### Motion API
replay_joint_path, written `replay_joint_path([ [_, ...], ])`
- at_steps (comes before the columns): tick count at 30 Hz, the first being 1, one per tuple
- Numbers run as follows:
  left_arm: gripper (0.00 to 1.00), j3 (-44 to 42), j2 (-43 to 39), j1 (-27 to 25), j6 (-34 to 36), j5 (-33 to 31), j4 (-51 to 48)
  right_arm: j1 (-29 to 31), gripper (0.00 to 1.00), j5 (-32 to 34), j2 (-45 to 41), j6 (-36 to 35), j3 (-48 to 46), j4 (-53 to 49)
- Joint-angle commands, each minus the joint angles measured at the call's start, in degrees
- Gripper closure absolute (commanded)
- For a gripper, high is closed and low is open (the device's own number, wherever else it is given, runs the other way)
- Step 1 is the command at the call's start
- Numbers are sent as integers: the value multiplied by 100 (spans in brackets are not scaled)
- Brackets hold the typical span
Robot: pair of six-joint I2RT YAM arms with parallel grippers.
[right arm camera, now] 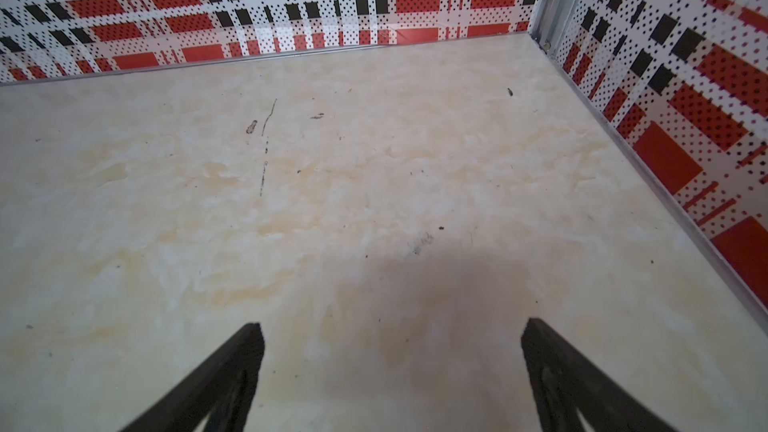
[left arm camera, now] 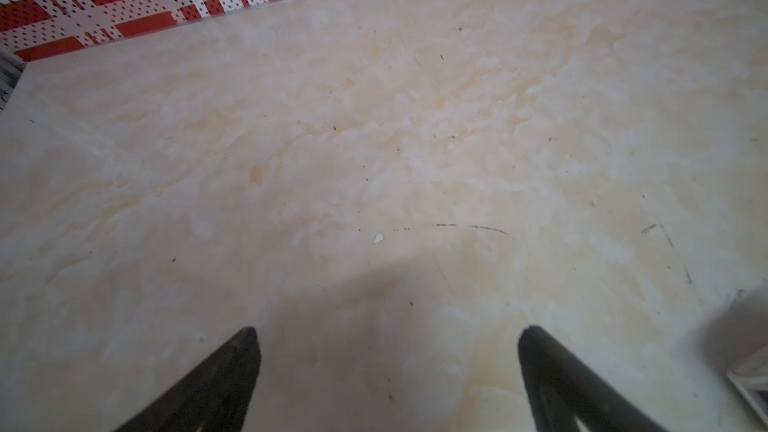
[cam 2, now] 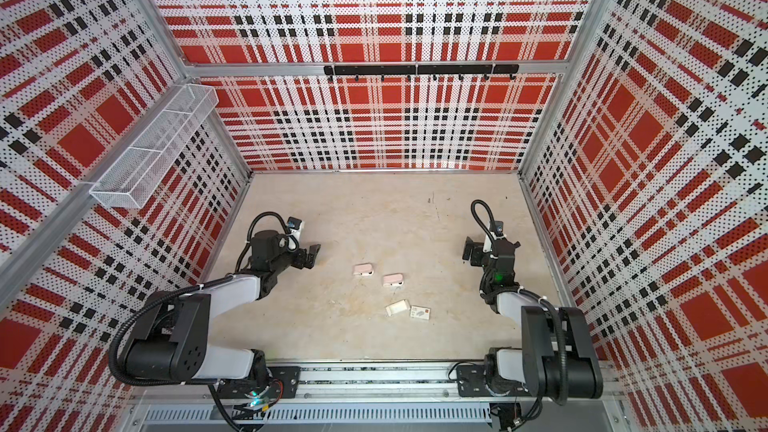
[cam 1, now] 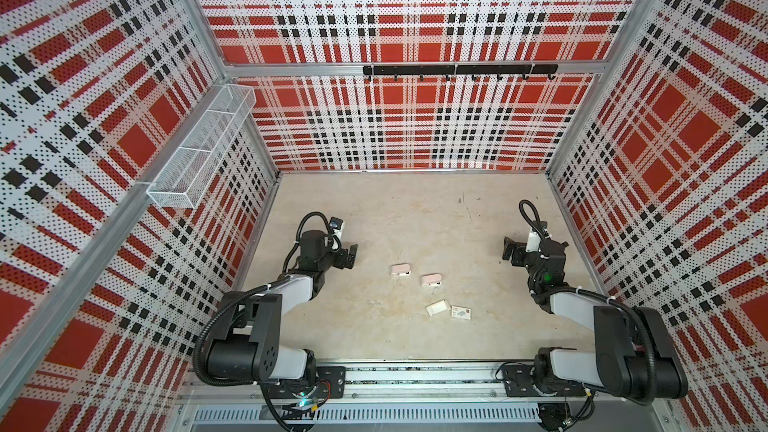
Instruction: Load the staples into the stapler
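Observation:
Two pale pink staplers lie on the beige table in both top views, one slightly left of the other. Nearer the front lie a small white cardboard tray and a printed white sleeve. The staples do not show as separate strips; what the tray holds is too small to tell. My left gripper hangs open to the left of the staplers, its fingers wide over bare table. To their right, my right gripper is open and empty too, its fingers far apart.
Plaid perforated walls close in the table on three sides. A white wire basket hangs on the left wall and a black hook rail on the back wall. A white object's edge shows at the border of the left wrist view.

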Motion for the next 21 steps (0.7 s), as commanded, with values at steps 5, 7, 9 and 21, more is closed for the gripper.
replay_joint_path([
  [5,1,-446,519,525,-792,462,2843,-19,0,-25,488,-296,-419,2536],
  [7,1,-581,495,510,-770,425,3027,-19,0,-128,835,-341,-578,3186],
  [9,1,-843,511,510,-780,257,3484,-15,0,-257,1405,-394,-687,3959],
  [21,1,-547,941,475,-856,80,3402,121,0,-122,1368,-576,370,1915],
])
